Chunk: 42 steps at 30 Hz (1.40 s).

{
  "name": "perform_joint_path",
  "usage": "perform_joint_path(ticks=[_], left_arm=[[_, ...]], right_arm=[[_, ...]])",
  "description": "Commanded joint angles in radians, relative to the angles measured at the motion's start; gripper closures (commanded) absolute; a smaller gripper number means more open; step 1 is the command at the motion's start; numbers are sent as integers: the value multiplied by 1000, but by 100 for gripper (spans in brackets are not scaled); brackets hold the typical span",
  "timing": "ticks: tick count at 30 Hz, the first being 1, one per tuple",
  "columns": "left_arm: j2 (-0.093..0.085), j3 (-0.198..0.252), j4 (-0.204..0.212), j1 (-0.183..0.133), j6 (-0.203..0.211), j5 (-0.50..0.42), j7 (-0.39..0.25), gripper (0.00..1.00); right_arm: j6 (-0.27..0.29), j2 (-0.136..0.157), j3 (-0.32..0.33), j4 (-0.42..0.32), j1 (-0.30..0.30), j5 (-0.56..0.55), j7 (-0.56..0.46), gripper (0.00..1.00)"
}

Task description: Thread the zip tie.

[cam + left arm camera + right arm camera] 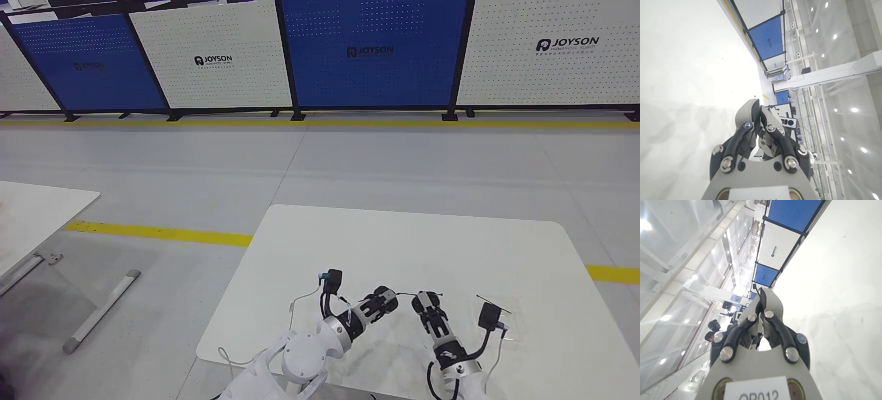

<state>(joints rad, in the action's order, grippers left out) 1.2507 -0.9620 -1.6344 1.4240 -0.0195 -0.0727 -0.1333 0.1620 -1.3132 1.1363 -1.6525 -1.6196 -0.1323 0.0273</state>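
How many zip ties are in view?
1. The zip tie is pinched in the shut right tool, its head poking past the tip. In the top view its thin strap runs to the left tool. More could be hidden.

1. bright, even light from rows of ceiling lamps [694, 276].
2. glare washes the table [687, 56] to near white in both wrist views.
3. lamps flare into starbursts; beams [829, 75] bow toward wrist view edges.

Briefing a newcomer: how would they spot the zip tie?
Start at the white table, then the right gripper over its near side. The zip tie is the thin black strap pinched there, its small square head poking past the fingertips.
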Motion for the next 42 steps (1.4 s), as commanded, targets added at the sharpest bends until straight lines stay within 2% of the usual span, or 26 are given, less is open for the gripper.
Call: perform_joint_path(ticks=[1,6,11,19,24,27,37,39,42], left_arm=[[0,0,-1,0,-1,6,0,100],[-1,2,-6,3,-5,42,16,100],[-3,4,-15,6,-26,87,29,100],[-6,6,-28,11,-50,134,20,100],[-12,10,-34,4,-88,220,4,100],[-17,7,-54,6,-111,256,-29,100],[-17,7,-54,6,-111,256,-29,100],[-19,6,-55,6,-108,283,-23,100],[-27,-7,-87,20,-114,335,-36,100]], right_arm=[[-1,0,1,-2,-1,0,-6,100],[-8,0,4,-8,-3,-11,-12,100],[-26,1,13,-27,-15,-38,-2,100],[-62,0,10,-39,-17,-65,-9,100],[-46,-1,16,-45,-24,-68,-2,100],[-44,0,19,-46,-27,-71,-2,100],[-44,0,19,-46,-27,-71,-2,100],[-58,0,23,-43,-23,-95,2,100],[-72,3,32,-50,-19,-129,-14,100]])
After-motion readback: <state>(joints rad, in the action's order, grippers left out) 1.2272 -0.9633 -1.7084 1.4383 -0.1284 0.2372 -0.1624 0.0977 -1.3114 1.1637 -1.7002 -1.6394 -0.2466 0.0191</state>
